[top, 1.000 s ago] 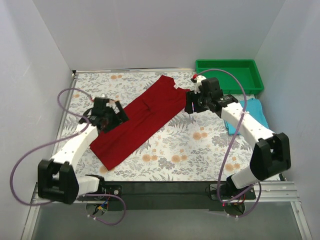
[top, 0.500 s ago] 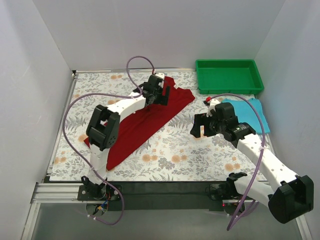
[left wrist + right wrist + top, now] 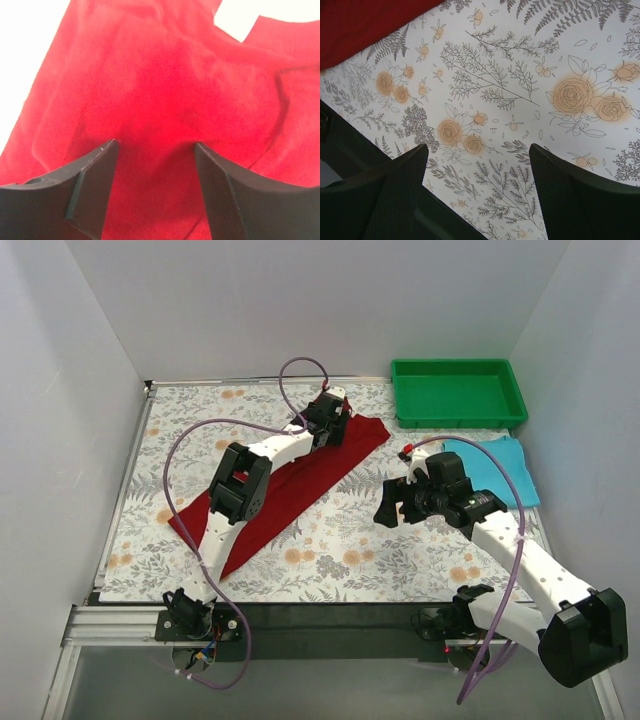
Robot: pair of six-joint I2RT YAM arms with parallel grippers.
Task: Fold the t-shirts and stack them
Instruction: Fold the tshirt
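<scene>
White walls close in a floral tabletop (image 3: 350,550), and the action on it has swung to the far end. The left tool (image 3: 155,145) sits low over the red shirt (image 3: 280,490) near its collar. Its fingers are about half apart and narrowing, their tips against the cloth with a soft ridge rising between them, and nothing is pinched yet. A second ago this arm was out at the shirt's left edge, so it has crossed the garment to reach the neckline. The right tool (image 3: 477,147) was at that far corner a second ago; it has pulled back toward the near side and hangs over bare tabletop, fingers wide and empty, with red cloth just in the corner of its view. The red shirt lies as a long diagonal band from near left to far centre, its far end spread a little more to the right than before. The blue shirt (image 3: 495,465) lies folded at the right, well apart from it and just in front of the tray (image 3: 455,368). By the look of it, the left arm is set to shift and straighten the red shirt; stacking is still to do.
</scene>
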